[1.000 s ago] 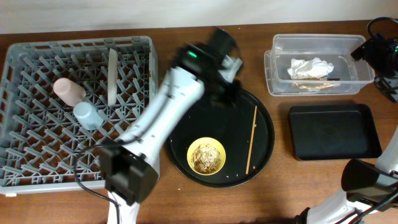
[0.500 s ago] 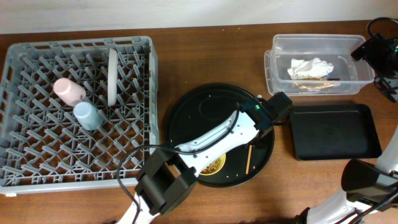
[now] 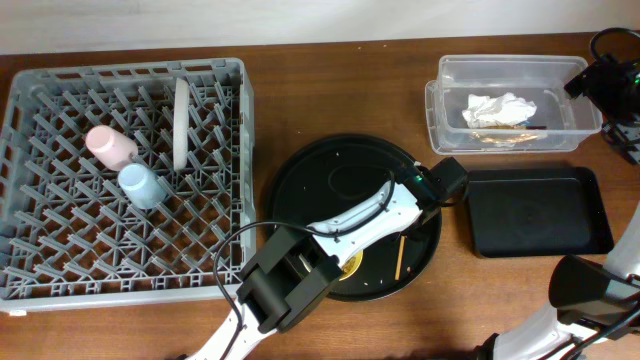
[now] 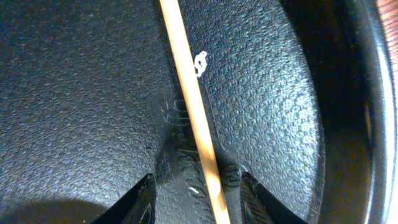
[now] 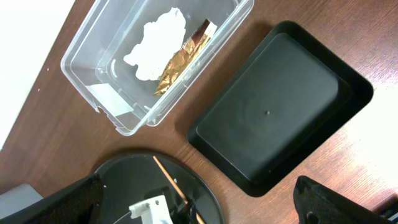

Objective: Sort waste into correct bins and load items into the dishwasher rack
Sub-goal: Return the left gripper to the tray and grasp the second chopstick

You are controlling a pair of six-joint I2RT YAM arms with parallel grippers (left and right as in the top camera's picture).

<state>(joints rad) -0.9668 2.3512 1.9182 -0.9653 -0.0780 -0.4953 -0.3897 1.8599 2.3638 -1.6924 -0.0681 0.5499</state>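
One wooden chopstick (image 4: 186,93) lies on the round black tray (image 3: 320,180); it also shows in the overhead view (image 3: 399,255) and the right wrist view (image 5: 165,171). My left gripper (image 4: 198,180) is open and low over the tray, one jaw on each side of the chopstick (image 3: 410,212). The yellow bowl (image 3: 350,266) is mostly hidden under the left arm. The white napkin (image 3: 497,108) and a brown scrap (image 5: 180,59) lie in the clear tub (image 3: 450,140). The black rectangular tray (image 3: 538,210) holds nothing. My right gripper (image 5: 199,186) is open and empty, high up at the right.
The grey rack (image 3: 60,250) at the left holds the pink cup (image 3: 110,146), the light-blue cup (image 3: 140,185) and the grey plate (image 3: 181,122) standing on edge. The left arm stretches across the round tray from the front edge.
My left arm has swung from the back of the round tray to its right side and come down over the chopstick, now covering the bowl. The right arm has not moved.
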